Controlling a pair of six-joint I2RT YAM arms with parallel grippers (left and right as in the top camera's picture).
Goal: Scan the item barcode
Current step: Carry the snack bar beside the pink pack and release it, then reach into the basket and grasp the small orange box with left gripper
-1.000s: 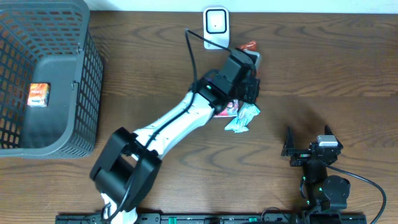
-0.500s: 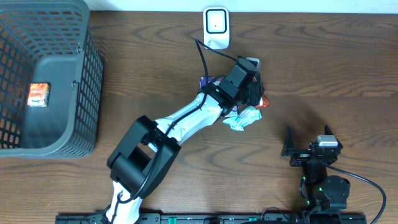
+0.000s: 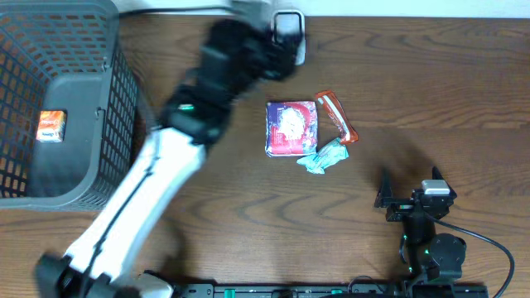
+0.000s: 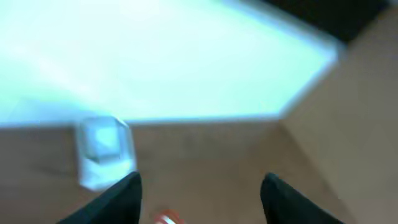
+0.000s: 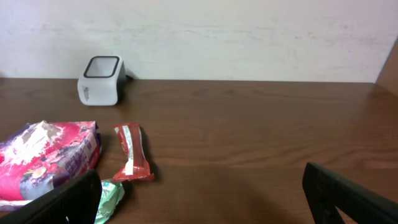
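Red snack bar between scanner and my right gripper, long axis toward scanner; my left gripper parted, empty; right wide.

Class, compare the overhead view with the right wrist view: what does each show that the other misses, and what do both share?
Overhead only: the grey mesh plastic basket holding an orange packet, and the white left arm. Right wrist only: the face of the pale wall behind the table. Both: the white box-shaped scanner, pink-purple snack bag, red wrapped bar and crumpled green wrapper.
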